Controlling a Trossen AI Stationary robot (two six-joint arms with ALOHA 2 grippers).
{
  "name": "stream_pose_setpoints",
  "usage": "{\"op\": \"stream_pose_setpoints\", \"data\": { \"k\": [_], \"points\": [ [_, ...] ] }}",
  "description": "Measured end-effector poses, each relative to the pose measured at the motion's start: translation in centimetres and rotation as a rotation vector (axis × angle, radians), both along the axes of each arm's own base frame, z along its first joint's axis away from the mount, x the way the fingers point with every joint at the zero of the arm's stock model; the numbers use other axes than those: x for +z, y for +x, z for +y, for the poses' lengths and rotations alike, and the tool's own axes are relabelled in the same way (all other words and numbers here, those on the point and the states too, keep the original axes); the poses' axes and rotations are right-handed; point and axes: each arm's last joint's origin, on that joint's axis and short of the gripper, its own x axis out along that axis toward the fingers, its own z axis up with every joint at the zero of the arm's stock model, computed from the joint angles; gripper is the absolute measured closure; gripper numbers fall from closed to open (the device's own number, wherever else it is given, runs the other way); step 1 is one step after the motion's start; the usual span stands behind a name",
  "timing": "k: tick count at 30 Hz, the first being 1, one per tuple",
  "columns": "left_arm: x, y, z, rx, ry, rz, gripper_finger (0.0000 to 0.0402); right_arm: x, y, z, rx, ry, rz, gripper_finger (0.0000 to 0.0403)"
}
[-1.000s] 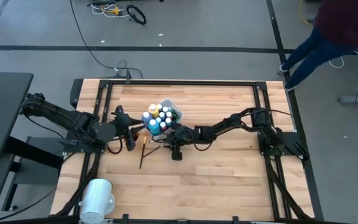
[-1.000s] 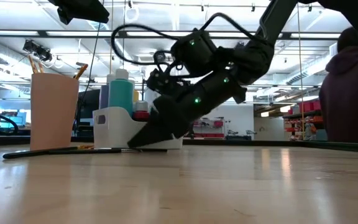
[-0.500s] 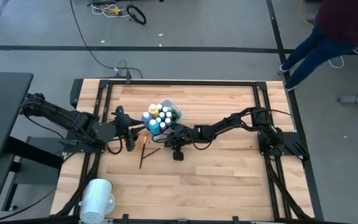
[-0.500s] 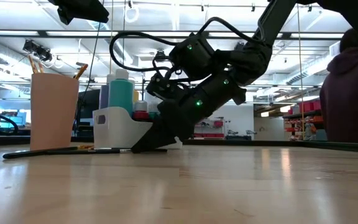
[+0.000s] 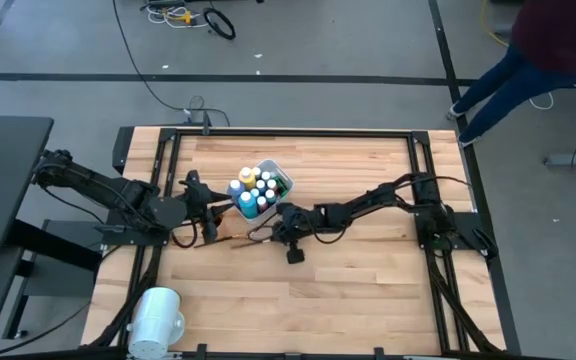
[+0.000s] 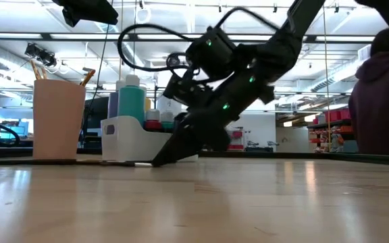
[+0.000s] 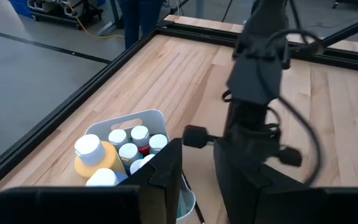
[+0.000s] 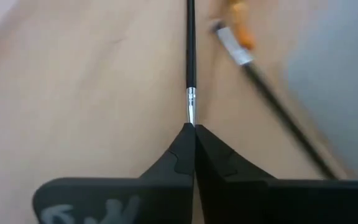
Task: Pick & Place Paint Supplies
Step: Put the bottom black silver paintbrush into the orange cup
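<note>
Wooden tabletop (image 5: 348, 290): the left gripper (image 5: 211, 222) hovers part-open and empty, just left of the white tub (image 5: 280, 178) of paint bottles (image 5: 252, 192); the right gripper (image 8: 194, 134) lies pinched shut on a dark-handled brush (image 8: 190, 43), a second brush (image 8: 272, 99) beside it.
</note>
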Motion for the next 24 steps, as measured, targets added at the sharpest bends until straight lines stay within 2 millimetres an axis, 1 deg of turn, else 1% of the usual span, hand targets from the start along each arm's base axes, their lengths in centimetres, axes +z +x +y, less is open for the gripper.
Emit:
{"op": "stream_pose_setpoints", "data": {
  "k": [2,4,7,9,13,18,21,24],
  "points": [
    [0.0,0.0,0.0,-0.002,-0.001,0.0,0.0299,0.9,-0.4,0.5,0.028,-0.005,0.024,0.0401],
    [0.0,0.0,-0.1,-0.021,-0.014,0.003,0.0299,2.2,-0.8,0.9,0.049,-0.021,0.031,0.0402],
    [-0.1,0.2,-0.3,-0.066,-0.045,0.005,0.0299,4.1,-1.5,1.7,0.073,-0.121,0.033,0.0402],
    [-0.3,0.7,-0.5,-0.075,-0.06,-0.012,0.0299,5.1,-1.9,2.3,0.108,-0.253,0.025,0.0402],
    [-0.8,1.9,-1.0,-0.12,-0.097,-0.022,0.0299,7.9,-2.4,4.2,0.223,-0.562,-0.062,0.0402],
    [-1.9,3.5,-1.7,-0.159,-0.095,0.015,0.0294,10.1,-3.2,6.5,0.339,-0.927,-0.121,0.0403],
    [-2.6,4.2,-1.8,-0.162,-0.078,0.054,0.0283,10.9,-3.5,7.8,0.385,-1.131,-0.126,0.0403],
    [-3.0,4.8,-1.5,-0.166,-0.134,0.072,0.0265,11.3,-3.5,8.4,0.379,-1.264,-0.118,0.0403]
  ]
}}
